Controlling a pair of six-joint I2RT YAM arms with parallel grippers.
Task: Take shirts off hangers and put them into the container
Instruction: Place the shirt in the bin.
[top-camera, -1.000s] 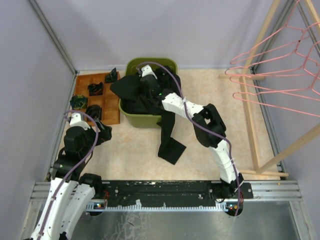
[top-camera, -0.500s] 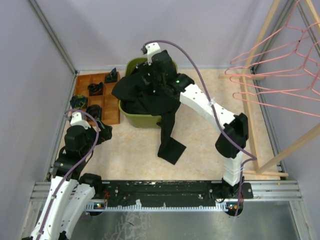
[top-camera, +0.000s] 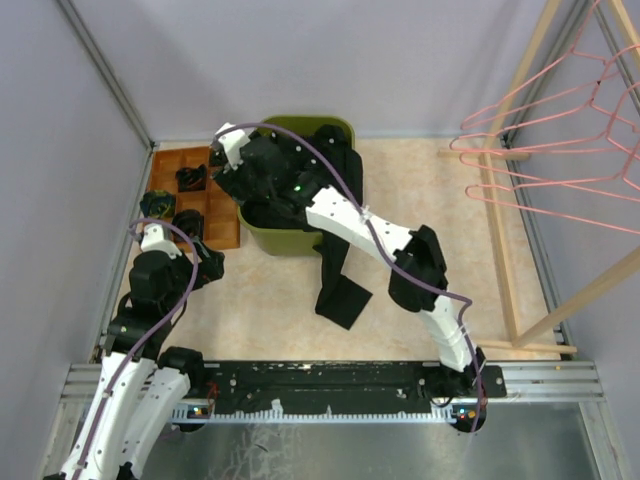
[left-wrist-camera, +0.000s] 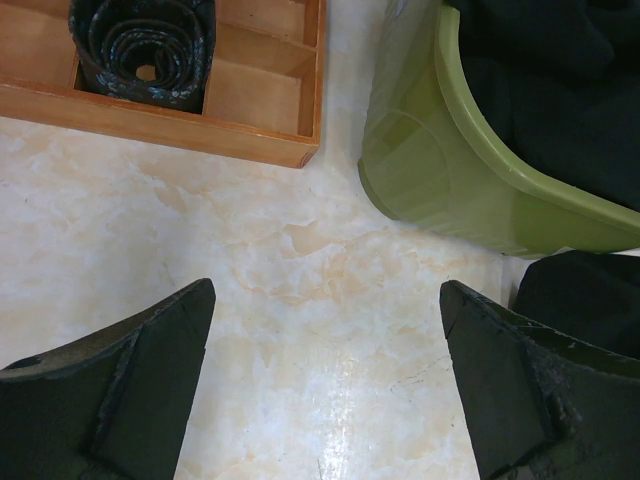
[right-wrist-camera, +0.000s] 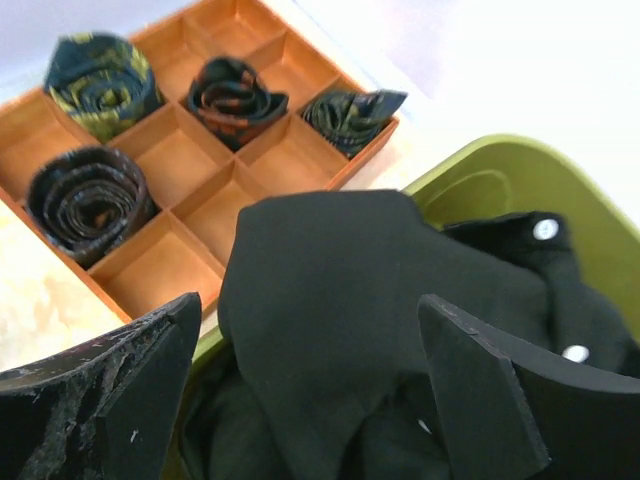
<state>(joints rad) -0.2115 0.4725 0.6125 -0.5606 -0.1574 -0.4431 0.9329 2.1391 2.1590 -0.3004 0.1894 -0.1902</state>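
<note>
black shirts (top-camera: 338, 288) lie heaped in the green container (top-camera: 268, 238), with one spilling over its near rim onto the table (top-camera: 250, 300). my right tool (right-wrist-camera: 308, 300) hovers over the heap at the container's left side, fingers spread, gripping nothing. my left tool (left-wrist-camera: 325, 290) hangs spread above the table, near the container's corner and the wooden tray (left-wrist-camera: 250, 150). pink hangers (top-camera: 560, 140) hang on the rack (top-camera: 497, 250) at far right.
</note>
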